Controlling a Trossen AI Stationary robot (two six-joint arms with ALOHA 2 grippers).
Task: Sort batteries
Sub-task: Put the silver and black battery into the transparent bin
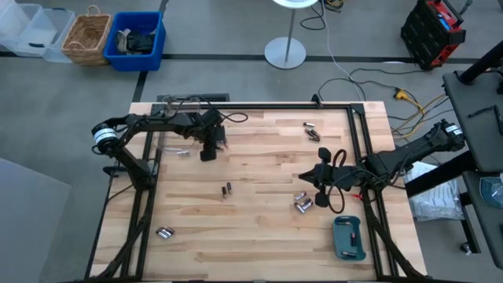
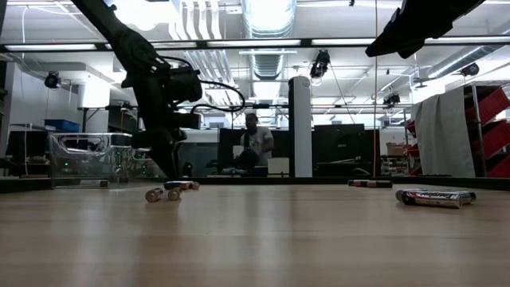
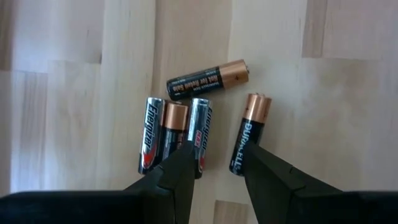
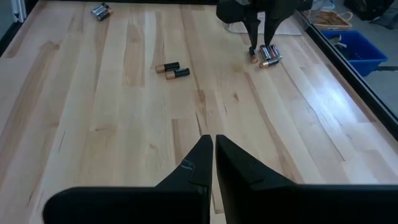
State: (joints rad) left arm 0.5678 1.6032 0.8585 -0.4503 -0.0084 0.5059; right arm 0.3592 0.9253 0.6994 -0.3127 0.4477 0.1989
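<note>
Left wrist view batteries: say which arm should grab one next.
Left. The left gripper is open directly over the batteries. The right gripper is shut and sits far across the table from them.

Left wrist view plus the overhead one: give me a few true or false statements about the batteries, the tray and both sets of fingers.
1. Five batteries lie on the table in front of the left gripper. True.
2. The left gripper's fingers are shut on a battery. False: they are open over the cluster, with bare wood between them.
3. The teal tray sits on the right arm's side of the table. True.
4. The right gripper has its fingers spread wide. False: they are shut, with nothing between them.
</note>
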